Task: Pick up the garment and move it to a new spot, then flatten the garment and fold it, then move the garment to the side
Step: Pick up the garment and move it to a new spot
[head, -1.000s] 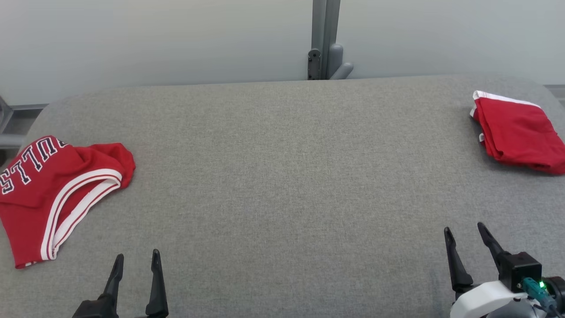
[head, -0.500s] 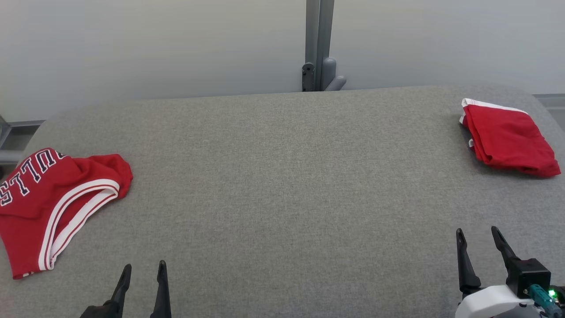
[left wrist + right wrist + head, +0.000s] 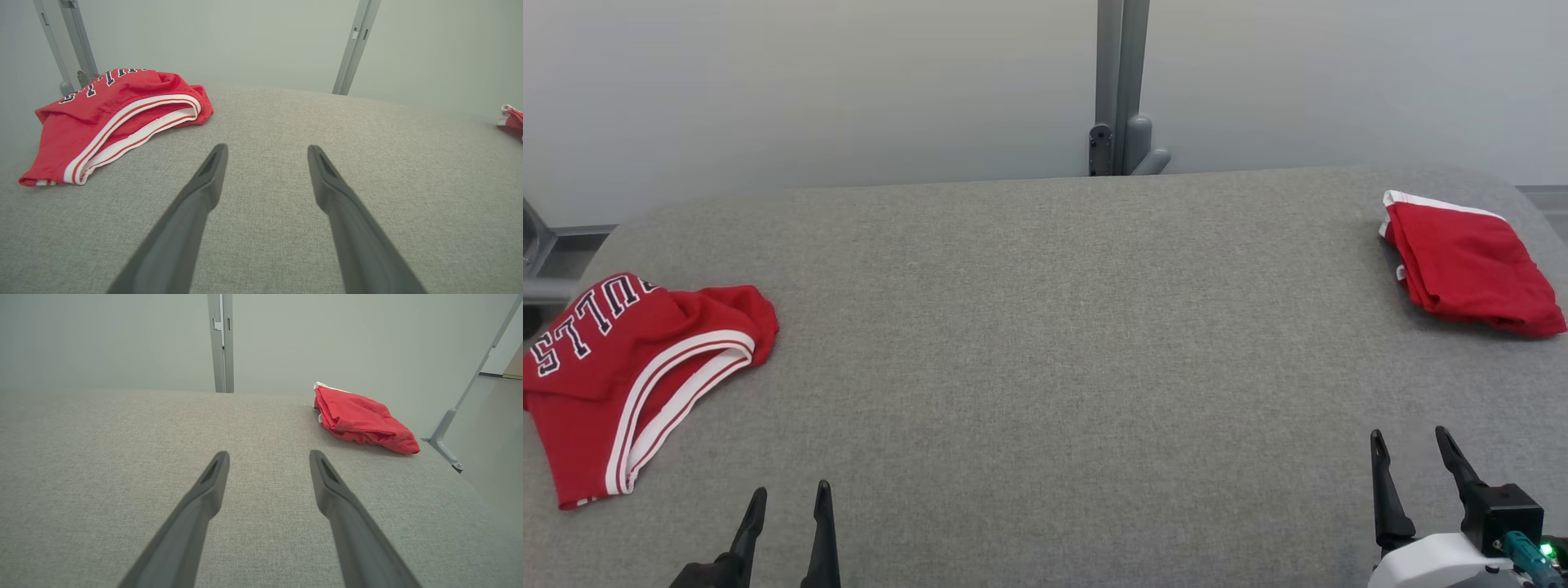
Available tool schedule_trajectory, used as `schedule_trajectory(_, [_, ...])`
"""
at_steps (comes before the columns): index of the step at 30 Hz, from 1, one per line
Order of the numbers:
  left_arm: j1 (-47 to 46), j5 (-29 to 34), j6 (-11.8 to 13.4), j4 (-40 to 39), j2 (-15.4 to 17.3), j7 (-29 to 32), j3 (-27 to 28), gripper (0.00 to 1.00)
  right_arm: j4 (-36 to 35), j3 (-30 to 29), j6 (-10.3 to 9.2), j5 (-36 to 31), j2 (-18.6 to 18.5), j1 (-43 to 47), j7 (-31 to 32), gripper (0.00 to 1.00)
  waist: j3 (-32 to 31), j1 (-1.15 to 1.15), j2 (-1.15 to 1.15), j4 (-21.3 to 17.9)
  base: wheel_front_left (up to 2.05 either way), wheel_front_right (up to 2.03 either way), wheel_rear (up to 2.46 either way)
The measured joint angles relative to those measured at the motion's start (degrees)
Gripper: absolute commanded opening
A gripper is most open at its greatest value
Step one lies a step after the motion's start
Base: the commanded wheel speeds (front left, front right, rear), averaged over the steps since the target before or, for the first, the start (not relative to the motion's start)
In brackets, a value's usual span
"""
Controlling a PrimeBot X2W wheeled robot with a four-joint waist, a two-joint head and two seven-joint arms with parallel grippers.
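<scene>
Head view is framing the scene slightly differently from a second ago. The grey post (image 3: 1121, 82), the far edge of the bench (image 3: 1054, 327) and both red cloths are all sitting lower in the picture together, so it is the camera that is shifting (not the things). Relative to the bench, nothing is changing place.

The red garment (image 3: 629, 376) is lying rumpled at the bench's left side. Its white-banded opening is facing the middle of the bench, and white-edged black block lettering is showing near the far left edge. A folded red cloth (image 3: 1470, 269) is resting near the far right corner, well apart from the garment.

The left end effector (image 3: 792, 487) is showing at the lower left with its two dark fingers spread wide. It is gripping nothing and hanging over bare grey fabric. The red garment is lying ahead and to its left, apart from the fingertips. The right end effector (image 3: 1409, 432) is showing at the lower right, likewise spread wide and carrying nothing. The folded red cloth is lying well beyond its tips. Neither pair of fingertips is brushing the bench surface.
</scene>
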Motion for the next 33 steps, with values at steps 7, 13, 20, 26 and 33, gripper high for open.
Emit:
schedule_trajectory(7, [-0.34,-0.83,0.56,-0.56,-0.08,0.0,-0.65,1.0,-1.03,1.22,0.0,0.69,0.02,1.19,-0.01,1.0,-0.27,0.0,0.0,3.49,0.0,0.0,0.0])
schedule_trajectory(13, [0.3,-1.1,1.38,-1.14,-0.12,0.01,0.51,1.0,-1.14,6.48,0.0,2.07,0.02,1.35,-0.02,1.0,-0.66,0.0,0.0,8.89,0.0,0.0,0.0])
schedule_trajectory(20, [1.97,-1.42,1.91,-2.03,-0.08,0.0,2.14,1.0,-0.67,12.72,0.0,3.68,0.14,0.43,-0.02,1.0,-1.41,0.0,0.0,15.76,0.0,0.0,0.0])
schedule_trajectory(26, [1.54,-1.78,1.9,-2.35,-0.09,0.0,1.97,1.0,-0.8,13.29,0.01,3.76,0.19,0.18,-0.01,1.0,-1.66,0.0,0.0,19.25,0.0,0.0,0.0])
schedule_trajectory(33, [-7.31,-3.45,0.96,0.58,0.13,0.64,1.6,1.0,-3.03,12.21,0.01,1.87,-0.22,-1.54,-0.01,1.0,1.11,0.0,0.0,19.41,0.0,0.0,0.0])
